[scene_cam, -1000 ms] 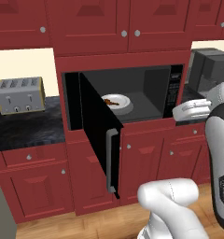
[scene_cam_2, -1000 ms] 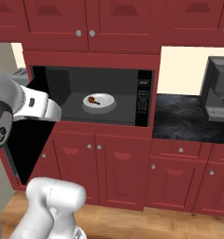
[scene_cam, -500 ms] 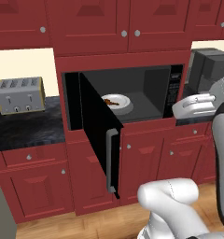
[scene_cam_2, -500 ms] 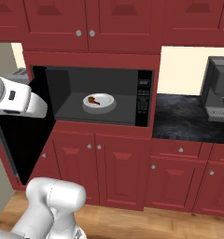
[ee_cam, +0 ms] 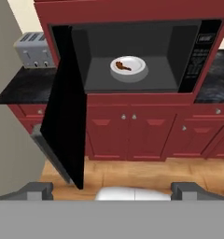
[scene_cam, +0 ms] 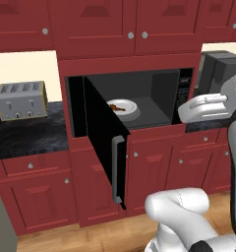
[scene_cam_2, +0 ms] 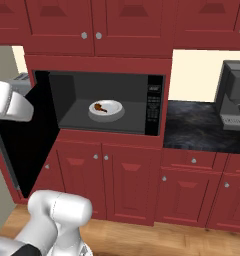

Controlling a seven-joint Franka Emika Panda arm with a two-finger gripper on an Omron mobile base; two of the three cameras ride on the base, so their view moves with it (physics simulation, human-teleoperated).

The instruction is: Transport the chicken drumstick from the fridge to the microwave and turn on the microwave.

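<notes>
Brown chicken drumstick [ee_cam: 124,66] lies on a plate inside the open-doored microwave [ee_cam: 198,51].

Matt black microwave [ee_cam: 132,56] showing a dull grey metal handle [scene_cam: 117,170], glossy white plate [ee_cam: 129,68] carrying a rough brown chicken drumstick [ee_cam: 123,66], brushed silver toaster [scene_cam: 20,100] sitting on speckled dark stone counter [scene_cam: 26,135], satin red wooden cabinets [scene_cam_2: 132,185], varnished wood floor [ee_cam: 146,172].
</notes>
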